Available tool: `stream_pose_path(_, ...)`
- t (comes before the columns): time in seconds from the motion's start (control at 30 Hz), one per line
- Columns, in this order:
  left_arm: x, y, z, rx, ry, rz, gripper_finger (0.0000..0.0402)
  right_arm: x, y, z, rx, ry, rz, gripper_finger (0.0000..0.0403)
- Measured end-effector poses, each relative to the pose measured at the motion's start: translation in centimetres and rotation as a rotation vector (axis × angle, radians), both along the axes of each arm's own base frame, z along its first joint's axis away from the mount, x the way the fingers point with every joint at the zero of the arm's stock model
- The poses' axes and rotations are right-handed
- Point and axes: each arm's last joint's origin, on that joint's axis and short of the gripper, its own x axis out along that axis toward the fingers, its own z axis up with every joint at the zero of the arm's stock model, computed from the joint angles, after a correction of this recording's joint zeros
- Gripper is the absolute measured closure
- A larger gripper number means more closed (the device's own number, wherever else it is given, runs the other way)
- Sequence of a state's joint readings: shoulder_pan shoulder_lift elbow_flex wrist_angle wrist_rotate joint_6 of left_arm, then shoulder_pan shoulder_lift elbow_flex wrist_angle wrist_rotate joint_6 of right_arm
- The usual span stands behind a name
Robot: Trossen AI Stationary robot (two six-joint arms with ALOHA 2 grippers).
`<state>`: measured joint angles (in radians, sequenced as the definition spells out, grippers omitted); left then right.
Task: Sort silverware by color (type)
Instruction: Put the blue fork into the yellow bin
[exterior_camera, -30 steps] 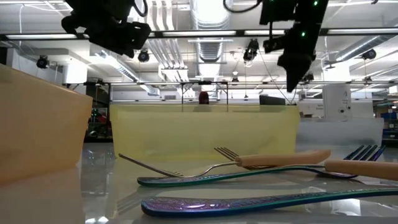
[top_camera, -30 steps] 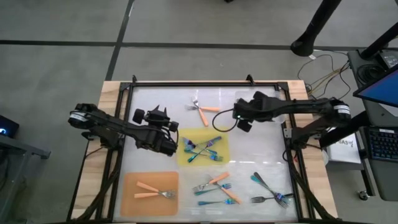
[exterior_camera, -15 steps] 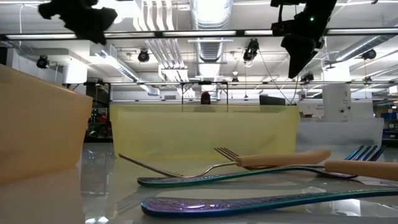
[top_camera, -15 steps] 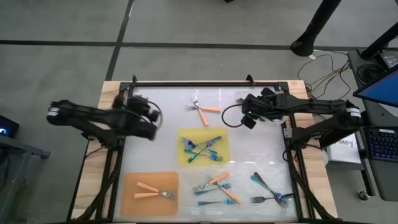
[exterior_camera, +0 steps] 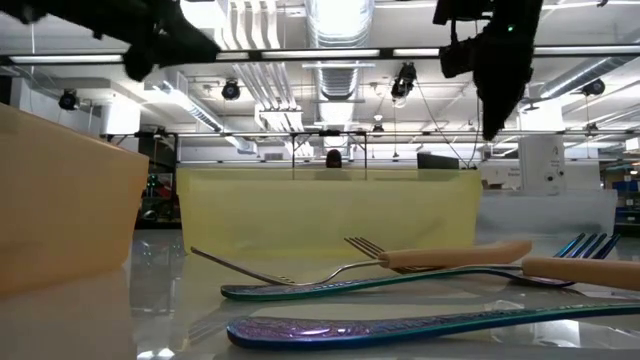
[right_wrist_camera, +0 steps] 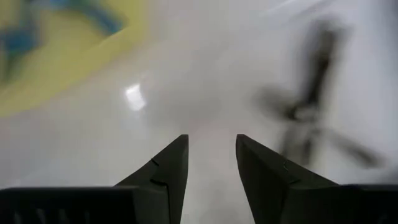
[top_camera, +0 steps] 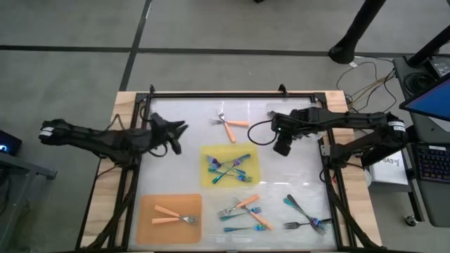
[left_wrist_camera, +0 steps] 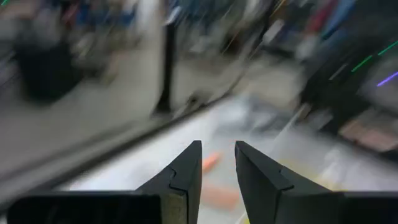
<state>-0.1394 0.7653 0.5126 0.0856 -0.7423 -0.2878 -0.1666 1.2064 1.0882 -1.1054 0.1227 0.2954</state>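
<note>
Silverware lies in groups on the white table. Blue-teal forks [top_camera: 229,169] are heaped on the yellow mat [top_camera: 211,152]. Two orange-handled forks [top_camera: 172,216] lie on the orange mat [top_camera: 149,228], and two more [top_camera: 229,125] lie at the far side. A mixed heap [top_camera: 246,211] and dark forks [top_camera: 306,216] sit near the front edge. My left gripper [top_camera: 181,128] hangs open over the table's left part, pointing about level, nothing between its fingers [left_wrist_camera: 218,152]. My right gripper [top_camera: 283,147] hangs open above bare table right of the yellow mat, pointing down [right_wrist_camera: 211,146].
A black frame [top_camera: 232,93] runs along the table's far edge, with rails down both sides. In the low view, blue-teal forks [exterior_camera: 400,325] and an orange-handled fork [exterior_camera: 450,257] lie close to the camera. Bare table lies between the yellow mat and the right rail.
My left gripper has drawn back from the yellow mat's left edge toward the table's left and far side, rising a little and tipping from pointing down to about level. My right gripper has shifted slightly toward the near edge. The forks have stayed put.
</note>
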Motion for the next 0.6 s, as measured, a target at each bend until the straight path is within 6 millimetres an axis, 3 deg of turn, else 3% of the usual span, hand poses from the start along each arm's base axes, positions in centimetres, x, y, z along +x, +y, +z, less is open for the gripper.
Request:
stream_pose_path(0.2,1.1,-0.2,-2.4,0.132,-0.252,-0.018,0.0324,-0.6,2.4,-0.5,0.341,0.058,0.048,0.0277)
stream_pose_path(0.43,2.4,-0.3,-4.7,0.167,-0.263,0.017,0.0324,-1.2,6.1,-1.6,0.375,0.143,0.051,0.0277)
stream_pose_path(0.6,3.4,-0.5,-4.3,0.244,-0.28,0.035,0.0324,-1.9,8.7,-2.4,0.386,0.197,-0.01,0.0277)
